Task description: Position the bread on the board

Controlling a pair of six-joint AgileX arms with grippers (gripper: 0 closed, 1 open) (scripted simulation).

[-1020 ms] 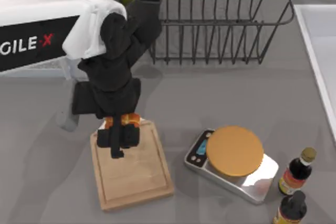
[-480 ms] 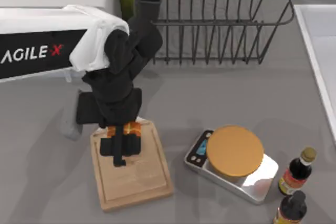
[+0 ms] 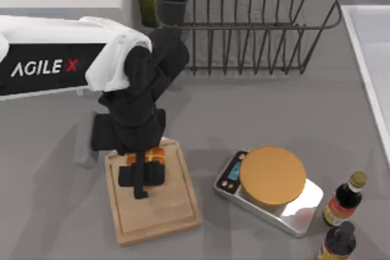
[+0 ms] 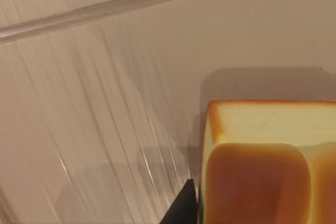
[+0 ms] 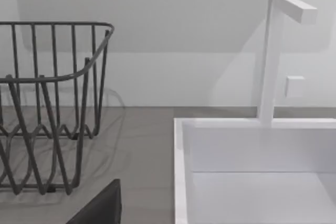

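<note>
At the board's (image 3: 159, 211) twelve o'clock end, the left gripper (image 3: 145, 172) holds the bread (image 3: 153, 154) pinched between its fingers just above the wood, so I judge it should lower gently, set it flat, then part them.

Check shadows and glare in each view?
Top view: soft shadows beside the left arm and scale, no glare. Left wrist view: bread casts a dark shadow on the board, which shows streaky sheen. Right wrist view: even light, faint rack shadow.
</note>
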